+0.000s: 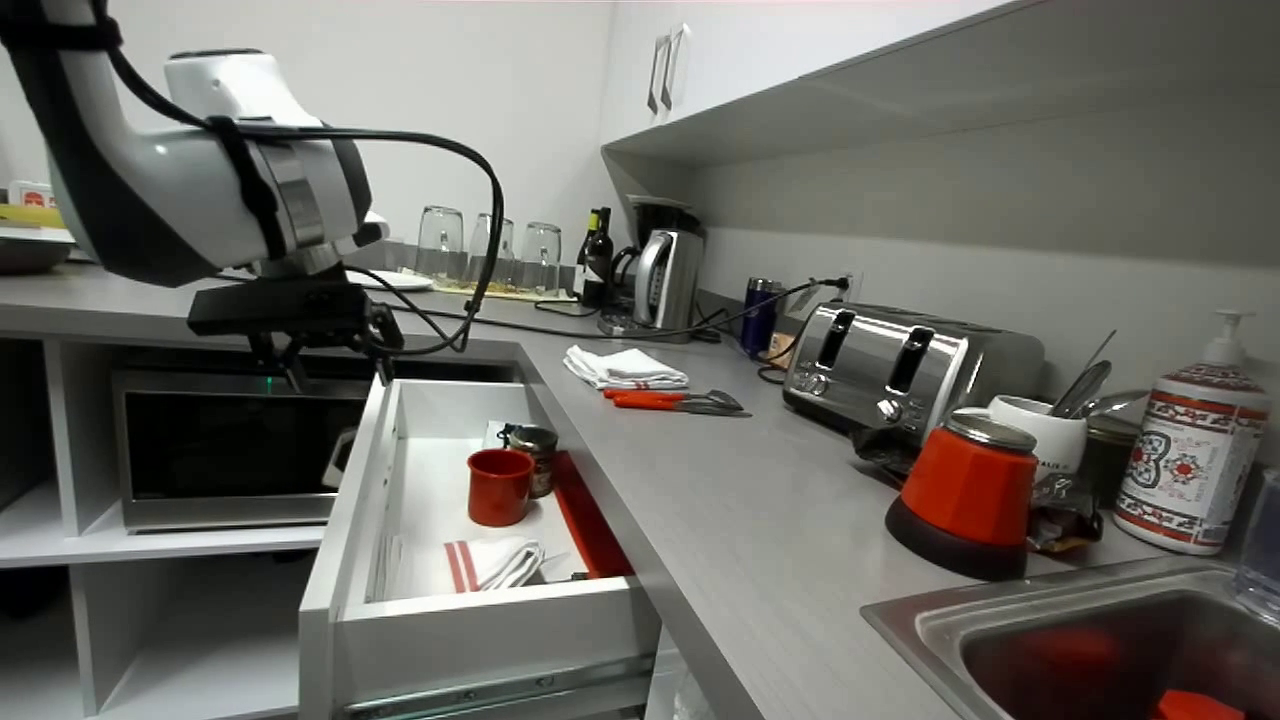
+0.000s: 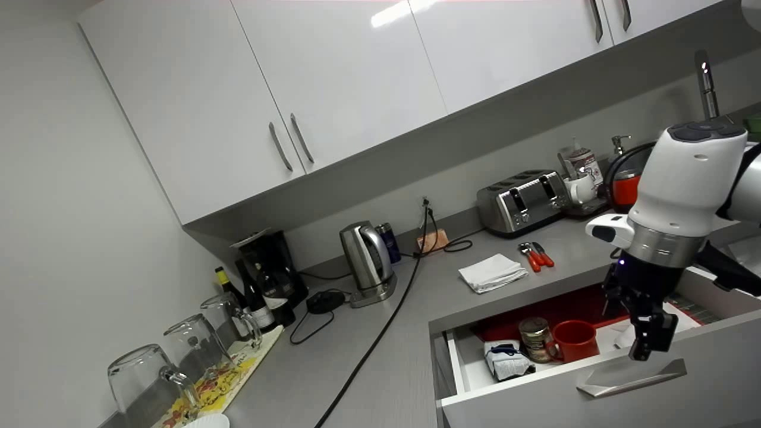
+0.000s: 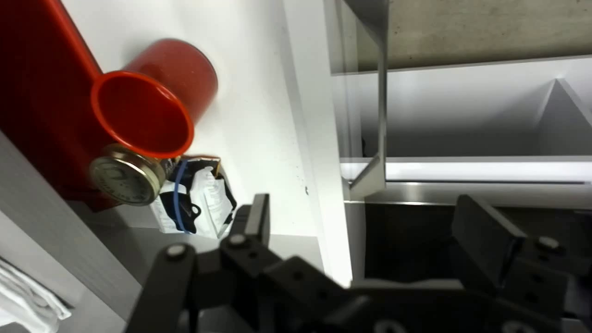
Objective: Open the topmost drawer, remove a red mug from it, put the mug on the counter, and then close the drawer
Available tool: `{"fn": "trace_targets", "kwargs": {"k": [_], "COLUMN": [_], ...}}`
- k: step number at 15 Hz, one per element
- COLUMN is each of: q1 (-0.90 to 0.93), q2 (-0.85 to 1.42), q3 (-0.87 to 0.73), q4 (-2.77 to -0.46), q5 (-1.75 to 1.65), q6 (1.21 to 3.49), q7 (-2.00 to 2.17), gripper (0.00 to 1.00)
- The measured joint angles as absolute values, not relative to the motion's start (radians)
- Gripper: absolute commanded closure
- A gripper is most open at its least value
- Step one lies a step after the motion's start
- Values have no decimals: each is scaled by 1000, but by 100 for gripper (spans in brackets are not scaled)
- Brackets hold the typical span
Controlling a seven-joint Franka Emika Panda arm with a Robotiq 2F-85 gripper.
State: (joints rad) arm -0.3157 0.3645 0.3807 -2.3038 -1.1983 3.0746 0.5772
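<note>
Gripper (image 3: pixel 363 201): fingers (image 3: pixel 258 219) spread wide, over the front edge of the topmost drawer (image 3: pixel 323 138); we can't tell whether either fingertip touches it.
Gap: in the wrist view we see the drawer's front rim and bar handle (image 3: pixel 383 111) within the finger span.
Red mug (image 3: pixel 169 83): upright in the drawer, outside that span, apart from both fingers; in the wrist view, up and left of the nearer one.
Jar (image 3: pixel 124 179): just beside the mug, packet (image 3: pixel 206 203) next to it.
Counter (image 1: pixel 740 500): alongside the pulled-out drawer; we see a folded towel (image 1: pixel 625 368) and red-handled utensils (image 1: pixel 672 402) on it.
</note>
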Motion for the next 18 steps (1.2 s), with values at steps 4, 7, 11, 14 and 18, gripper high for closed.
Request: {"fn": "trace_targets", "kwargs": {"k": [4, 7, 11, 14, 18], "q1": [-414, -480, -398, -353, -349], "q2": [372, 372, 356, 351, 374], "q3": [545, 643, 547, 477, 441], "q4": [-2299, -2266, -2180, -2116, -2070], "q5": [-950, -835, -670, -665, -665], "q6": [3069, 3013, 2920, 2837, 2755], "q7": [431, 390, 317, 328, 340], "gripper": [0, 0, 0, 0, 0]}}
